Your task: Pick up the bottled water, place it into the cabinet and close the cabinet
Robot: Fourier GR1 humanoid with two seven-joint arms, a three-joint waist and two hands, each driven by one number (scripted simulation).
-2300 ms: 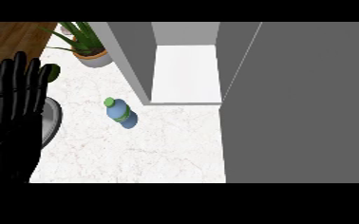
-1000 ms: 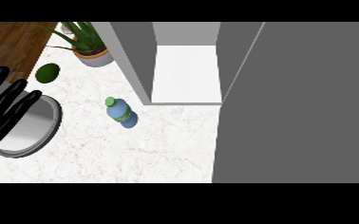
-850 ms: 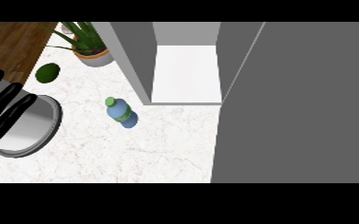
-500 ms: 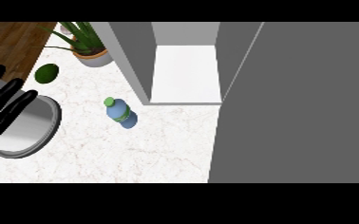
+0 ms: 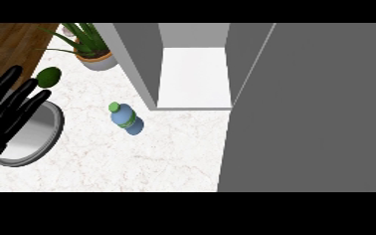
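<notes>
We see the bottled water [image 5: 126, 119] standing on the counter [image 5: 147, 164], just left of the open cabinet [image 5: 192, 74], with bare marble around it. Our left robot hand [image 5: 18, 104], fingers straight and released, sits at the left edge, a little further into view than half a second ago.

Left hand [image 5: 18, 104] lower at the left edge than before, fingers [image 5: 29, 90] over the bowl [image 5: 40, 139].
</notes>
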